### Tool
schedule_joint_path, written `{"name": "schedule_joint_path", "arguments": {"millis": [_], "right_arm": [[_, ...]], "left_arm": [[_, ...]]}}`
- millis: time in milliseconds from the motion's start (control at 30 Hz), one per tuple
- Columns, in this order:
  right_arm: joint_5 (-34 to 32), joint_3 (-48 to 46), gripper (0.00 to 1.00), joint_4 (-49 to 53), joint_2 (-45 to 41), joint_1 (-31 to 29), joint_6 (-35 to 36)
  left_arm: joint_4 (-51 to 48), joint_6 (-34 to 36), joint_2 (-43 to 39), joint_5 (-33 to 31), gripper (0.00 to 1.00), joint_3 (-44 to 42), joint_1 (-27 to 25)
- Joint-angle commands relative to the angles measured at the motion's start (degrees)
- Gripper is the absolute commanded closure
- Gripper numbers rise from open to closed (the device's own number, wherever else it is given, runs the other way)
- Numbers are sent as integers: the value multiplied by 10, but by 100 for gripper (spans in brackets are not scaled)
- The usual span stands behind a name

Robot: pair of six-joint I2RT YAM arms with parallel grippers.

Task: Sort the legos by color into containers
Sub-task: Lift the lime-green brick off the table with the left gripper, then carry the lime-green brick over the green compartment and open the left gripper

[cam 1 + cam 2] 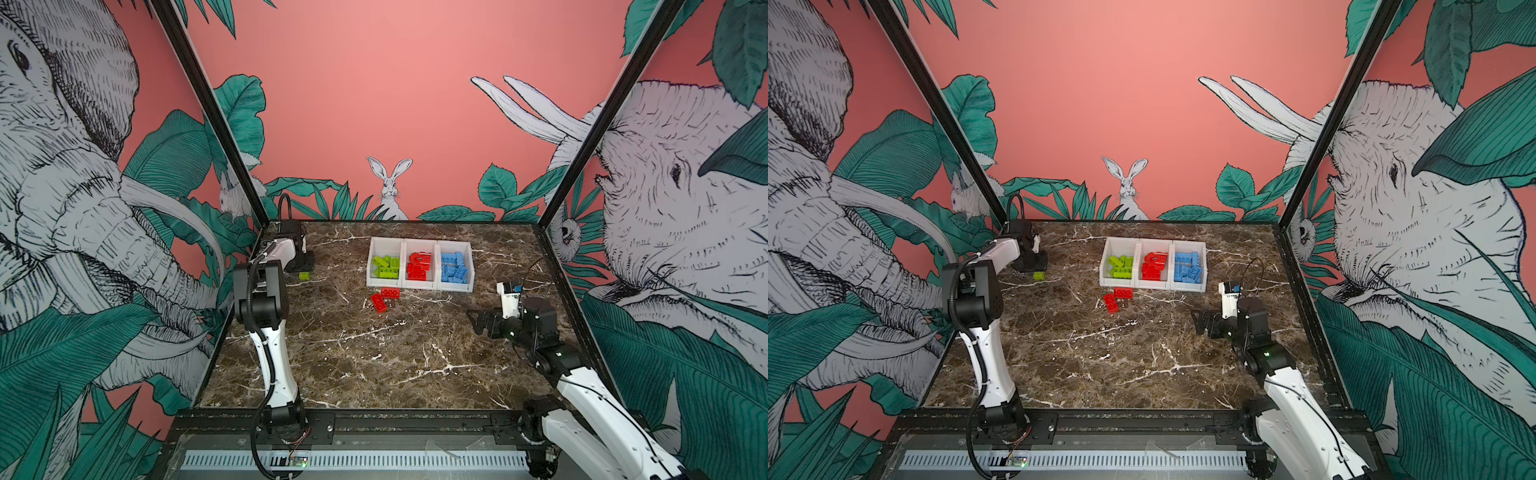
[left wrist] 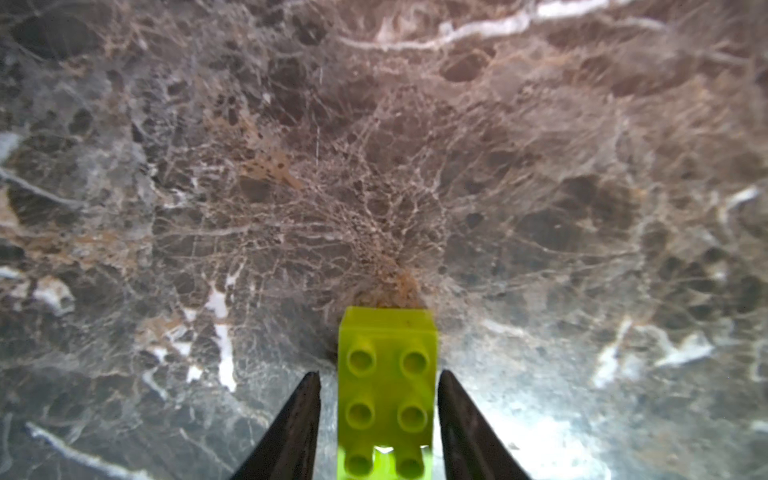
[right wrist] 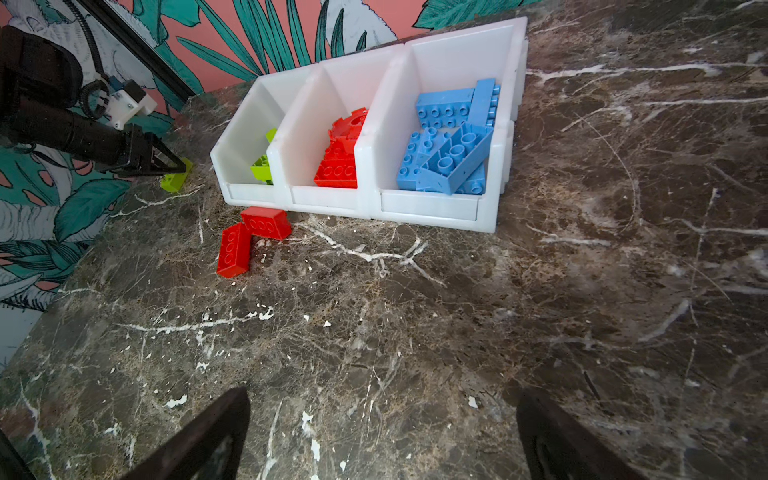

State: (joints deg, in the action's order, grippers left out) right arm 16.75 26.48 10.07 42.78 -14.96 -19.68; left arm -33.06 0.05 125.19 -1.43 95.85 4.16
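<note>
1. Left hand [image 2: 377,373] straddles the lime brick [image 2: 386,395] on the tabletop [image 2: 291,166], well apart from the containers [image 1: 419,284]; firm grip cannot be confirmed
2. Risk: a gap shows on one side, so uneven closing could twist the brick or flick it away

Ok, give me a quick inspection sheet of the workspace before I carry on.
Surface: dark marble table, no spills seen.
Job's things: containers hold green legos, red legos and blue legos, sorted; two red bricks loose in front of them; green brick at the left gripper.
Clutter: nothing seen.
Grippers: left gripper fingers flank the green brick, grip unclear; right gripper open, empty.
Cables: black hose along the left arm, clear of the bricks.
Surroundings: jungle-print walls.
</note>
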Motion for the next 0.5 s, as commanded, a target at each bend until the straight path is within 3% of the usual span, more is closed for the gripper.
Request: {"name": "schedule_joint_path", "arguments": {"millis": [0, 300, 467], "right_arm": [[-11, -2, 2, -5, -6, -2, 9], [-2, 5, 2, -12, -2, -2, 4], [-4, 5, 2, -12, -9, -2, -1]], "left_arm": [[-16, 9, -5, -11, 59, 7, -3], [-19, -4, -55, 17, 68, -20, -6], [-21, -24, -118, 72, 69, -38, -25]]}}
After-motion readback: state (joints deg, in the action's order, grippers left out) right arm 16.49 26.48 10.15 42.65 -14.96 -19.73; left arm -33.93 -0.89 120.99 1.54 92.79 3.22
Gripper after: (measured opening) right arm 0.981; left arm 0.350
